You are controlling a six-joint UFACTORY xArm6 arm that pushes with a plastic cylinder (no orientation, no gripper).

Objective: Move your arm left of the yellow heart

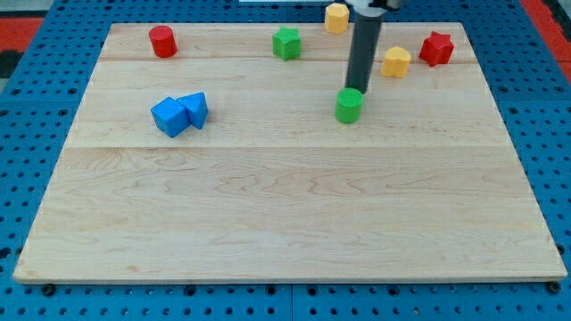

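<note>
Two yellow blocks show. One, which looks like the yellow heart [396, 61], lies at the view's upper right. The other yellow block [336, 17], more like a pentagon, sits at the top edge, just left of the rod. My tip [357, 89] rests on the board, left of and a little below the yellow heart with a small gap. It stands right behind a green cylinder [349, 105], touching it or nearly so.
A red star [436, 48] lies just right of the yellow heart. A green block [286, 43] sits at top centre and a red cylinder [162, 42] at top left. A blue cube [169, 117] and a blue triangle [194, 109] touch at the left. The wooden board [285, 223] sits on a blue pegboard.
</note>
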